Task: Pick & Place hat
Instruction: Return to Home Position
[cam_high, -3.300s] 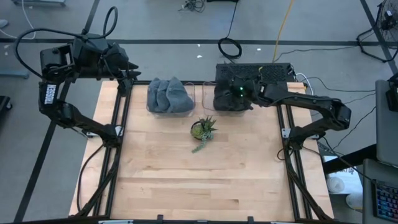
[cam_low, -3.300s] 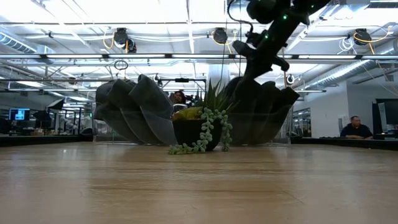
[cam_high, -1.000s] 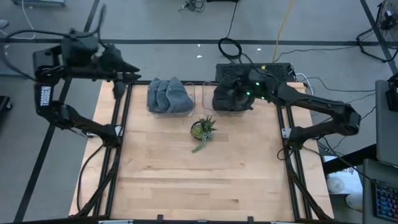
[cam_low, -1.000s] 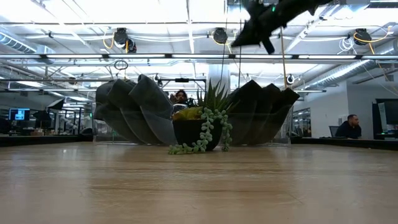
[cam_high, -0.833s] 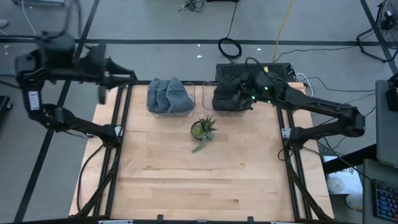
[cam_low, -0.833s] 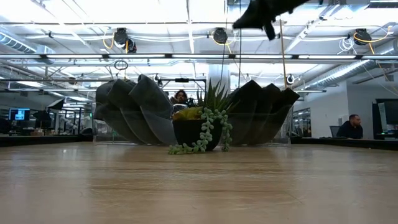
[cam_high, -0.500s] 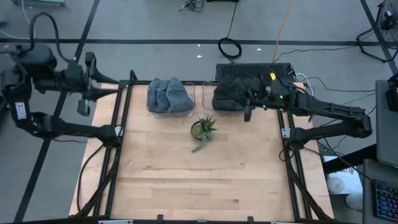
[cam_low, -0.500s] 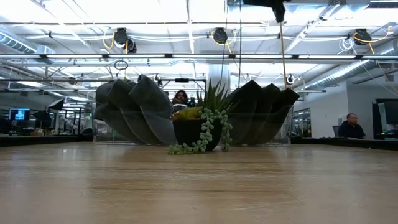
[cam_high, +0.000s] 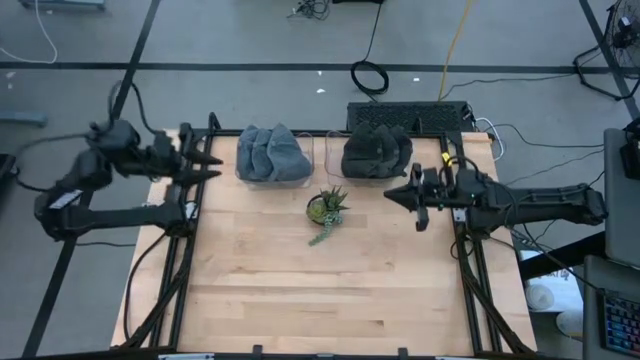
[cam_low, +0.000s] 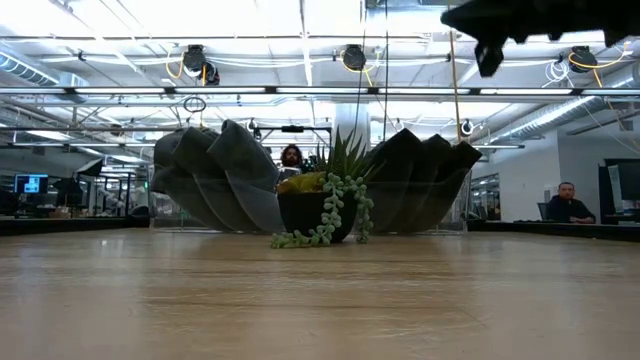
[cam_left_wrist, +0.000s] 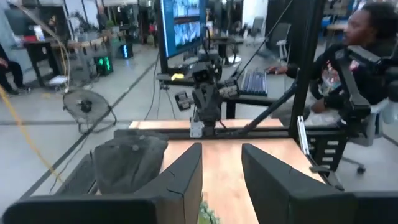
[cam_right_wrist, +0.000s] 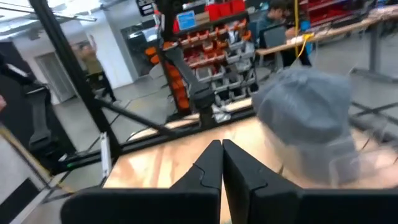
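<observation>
Both arms reach inward, high and level, from the side rails of the desk (cam_high: 300, 290). The left end effector (cam_high: 212, 168) hangs at the left rail, fingers spread and empty. The right end effector (cam_high: 398, 195) is pinched closed on nothing, just in front of the right transparent bin (cam_high: 333, 152), where the black caps (cam_high: 377, 152) lie heaped. A potted succulent (cam_high: 327, 208) stands mid-desk. A person (cam_low: 568, 203) sits in the workshop beyond.

Black fabric caps (cam_high: 377, 152) are lying piled in the right transparent plastic bin (cam_high: 331, 148) at the wooden table (cam_high: 300, 290)'s far edge; the left gripper (cam_high: 215, 168) and right gripper (cam_high: 392, 196) are hovering at opposite sides.
</observation>
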